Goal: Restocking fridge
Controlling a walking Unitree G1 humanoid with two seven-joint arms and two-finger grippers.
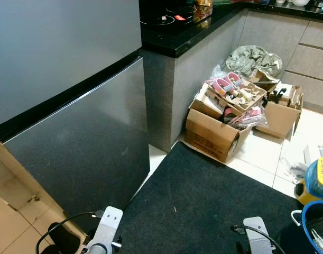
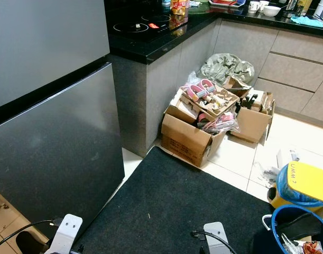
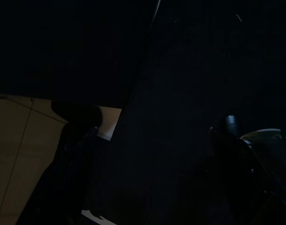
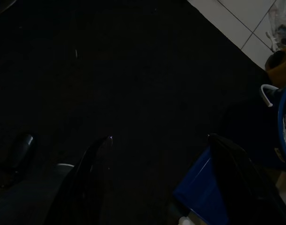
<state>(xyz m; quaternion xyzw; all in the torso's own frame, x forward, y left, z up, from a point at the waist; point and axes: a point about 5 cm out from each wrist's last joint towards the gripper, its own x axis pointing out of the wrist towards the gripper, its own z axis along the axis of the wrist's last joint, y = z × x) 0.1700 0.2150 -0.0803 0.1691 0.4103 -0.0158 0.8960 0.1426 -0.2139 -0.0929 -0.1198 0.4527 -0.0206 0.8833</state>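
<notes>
Grey fridge (image 1: 71, 132) stands closed on the left; right gripper (image 4: 157, 178) hangs spread and empty, so opening its door comes next

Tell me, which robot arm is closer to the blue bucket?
Right. The right arm hangs beside the blue bucket over the black mat; the left arm hangs across the mat, by the fridge.

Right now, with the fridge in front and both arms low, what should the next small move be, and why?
Probably raise the left tool toward the fridge door's edge: both doors are shut, and both arms hang low over the black mat, holding nothing.
</notes>
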